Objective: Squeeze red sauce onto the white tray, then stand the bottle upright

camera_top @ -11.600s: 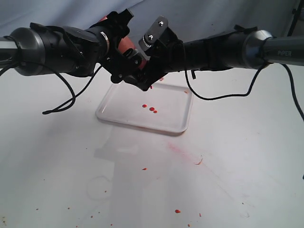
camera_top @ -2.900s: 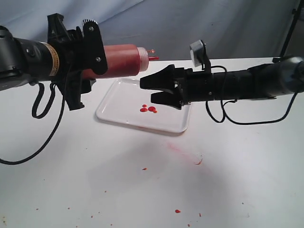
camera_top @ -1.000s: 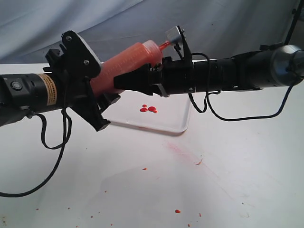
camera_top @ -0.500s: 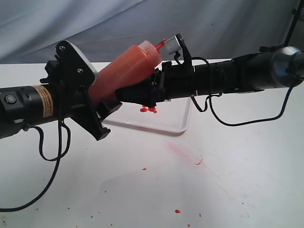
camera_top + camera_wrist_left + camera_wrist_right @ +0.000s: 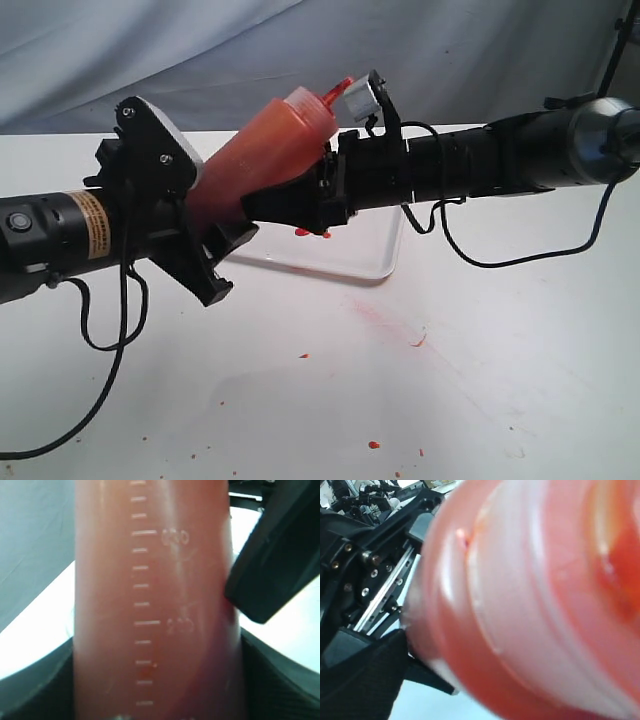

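Over the tray (image 5: 365,250), right gripper (image 5: 262,205) half-hides sauce (image 5: 303,232).

White matte desk (image 5: 500,390) spans whole scene. Shallow rectangular glossy white plastic tray (image 5: 378,264) lies flat at centre, toward far side, partly hidden; near-right corner and raised rim visible. Pinkish smear (image 5: 372,315) just near of that corner; short curved red streak (image 5: 418,342) right of smear. Red blob (image 5: 373,444) by near edge. Smaller red speck (image 5: 303,355) between blob and tray. Tiny dried red specks (image 5: 143,437) scattered near-left.
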### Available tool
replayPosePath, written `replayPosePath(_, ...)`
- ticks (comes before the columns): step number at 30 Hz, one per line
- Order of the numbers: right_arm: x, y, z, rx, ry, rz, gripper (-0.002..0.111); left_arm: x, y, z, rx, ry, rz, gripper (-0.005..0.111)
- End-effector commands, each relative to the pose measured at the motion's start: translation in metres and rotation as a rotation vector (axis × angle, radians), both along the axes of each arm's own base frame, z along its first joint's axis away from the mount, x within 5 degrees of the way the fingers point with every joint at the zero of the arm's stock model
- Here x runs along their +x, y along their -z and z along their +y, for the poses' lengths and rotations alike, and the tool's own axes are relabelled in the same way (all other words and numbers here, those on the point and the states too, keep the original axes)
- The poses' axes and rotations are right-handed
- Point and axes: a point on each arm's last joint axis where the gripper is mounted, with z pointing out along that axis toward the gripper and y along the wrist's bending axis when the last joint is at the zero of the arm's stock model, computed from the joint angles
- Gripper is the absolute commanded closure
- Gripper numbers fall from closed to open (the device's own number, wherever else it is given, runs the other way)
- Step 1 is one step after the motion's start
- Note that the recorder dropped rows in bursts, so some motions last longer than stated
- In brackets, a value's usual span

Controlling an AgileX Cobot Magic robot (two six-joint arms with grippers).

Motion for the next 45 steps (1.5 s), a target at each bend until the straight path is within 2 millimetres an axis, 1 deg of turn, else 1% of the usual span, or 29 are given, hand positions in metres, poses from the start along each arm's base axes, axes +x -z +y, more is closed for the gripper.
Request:
replayPosePath(1, 0.003, -0.014, 0.000, 0.067, 0.014, -0.103, 0.036, -0.011, 0.006, -0.004, 0.012, 0.080, -0.019, 0.107)
replayPosePath(4, 0.001, -0.014, 0.001, 0.062, 0.000, -0.128, 0.036, -0.019, 0.011, -0.005, -0.050, 0.109, -0.011, 0.107)
replayPosePath(6, -0.002, -0.010, 0.001, 0.022, -0.039, -0.142, 0.036, -0.023, 0.013, -0.005, -0.072, 0.119, -0.006, 0.107)
replayPosePath(9, -0.005, -0.006, 0.000, -0.019, -0.087, -0.157, 0.036, -0.025, 0.017, -0.003, -0.081, 0.105, 0.023, 0.107)
replayPosePath(14, -0.008, -0.008, 0.000, 0.000, -0.111, -0.153, 0.036, -0.031, 0.025, -0.002, -0.064, 0.123, 0.041, 0.107)
replayPosePath(17, -0.008, -0.008, 0.000, -0.002, -0.116, -0.154, 0.036, -0.030, 0.036, -0.003, -0.042, 0.132, 0.075, 0.107)
replayPosePath(21, -0.009, -0.008, 0.000, -0.001, -0.122, -0.154, 0.036, -0.028, 0.052, -0.008, -0.061, 0.163, 0.108, 0.107)
replayPosePath(24, -0.009, -0.008, 0.000, -0.001, -0.122, -0.154, 0.036, -0.028, 0.055, -0.012, -0.085, 0.197, 0.104, 0.107)
replayPosePath(28, -0.008, -0.006, 0.002, -0.019, -0.109, -0.158, 0.041, -0.027, 0.056, -0.014, -0.101, 0.213, 0.098, 0.107)
replayPosePath(31, -0.014, -0.003, 0.011, -0.055, -0.138, -0.169, 0.047, -0.027, 0.054, -0.015, -0.116, 0.221, 0.090, 0.107)
replayPosePath(37, -0.022, 0.004, 0.033, -0.133, -0.134, -0.211, 0.047, -0.027, 0.054, -0.015, -0.120, 0.216, 0.096, 0.107)
replayPosePath(41, -0.025, 0.005, 0.038, -0.142, -0.144, -0.217, 0.047, -0.027, 0.054, -0.015, -0.120, 0.216, 0.096, 0.107)
replayPosePath(45, -0.029, 0.007, 0.042, -0.168, -0.165, -0.236, 0.051, -0.027, 0.056, -0.014, -0.104, 0.209, 0.103, 0.107)
